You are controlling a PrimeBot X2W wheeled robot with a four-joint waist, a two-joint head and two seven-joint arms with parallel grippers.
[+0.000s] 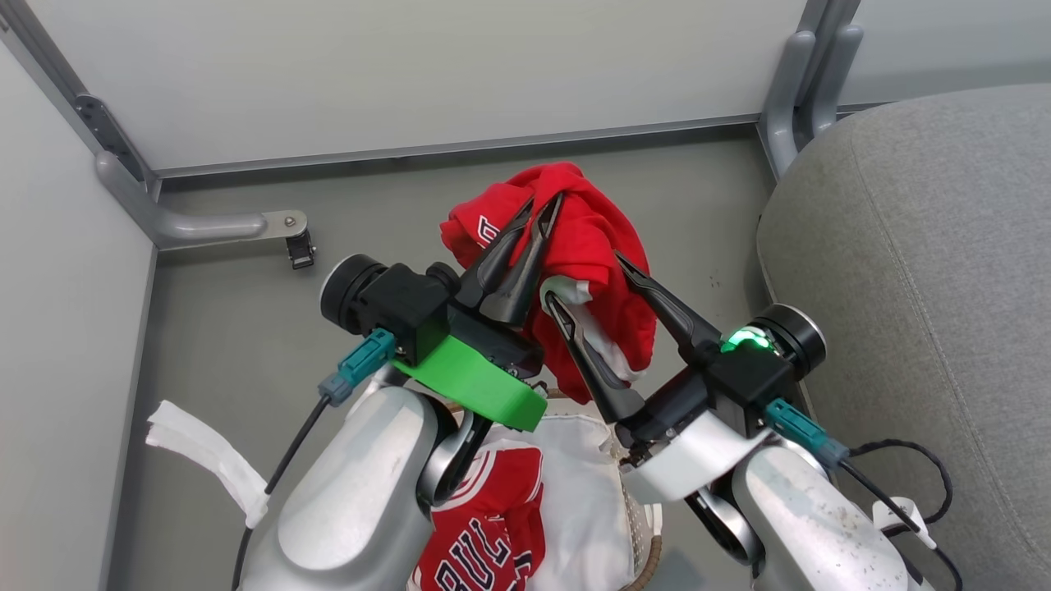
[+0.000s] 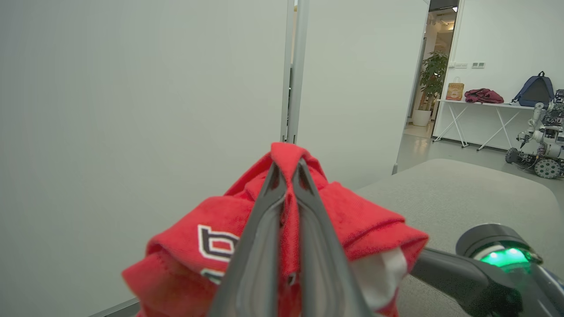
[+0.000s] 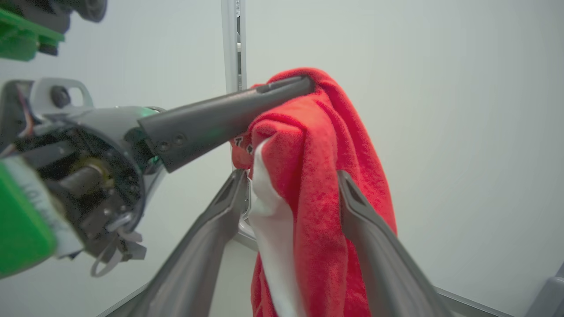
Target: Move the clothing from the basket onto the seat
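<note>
My left gripper [image 1: 542,205] is shut on a fold of the red shorts [image 1: 603,246] with white trim and holds them up above the floor. In the left wrist view, the gripper [image 2: 286,169] pinches the top of the bunched shorts [image 2: 365,229]. My right gripper [image 1: 585,279] is open, its fingers on either side of the hanging cloth. The right wrist view has the shorts [image 3: 317,185] draped between that gripper's [image 3: 291,176] spread fingers. The red jersey [image 1: 493,525] with lettering lies in the basket [image 1: 649,562] below my arms. The grey seat [image 1: 920,287] is at the right.
White partition walls stand behind, with a grey metal foot [image 1: 213,223] at the left and a post [image 1: 800,90] by the seat. A white strip [image 1: 205,460] is fastened to my left arm's cable at the left. A white liner cloth [image 1: 583,484] sits in the basket.
</note>
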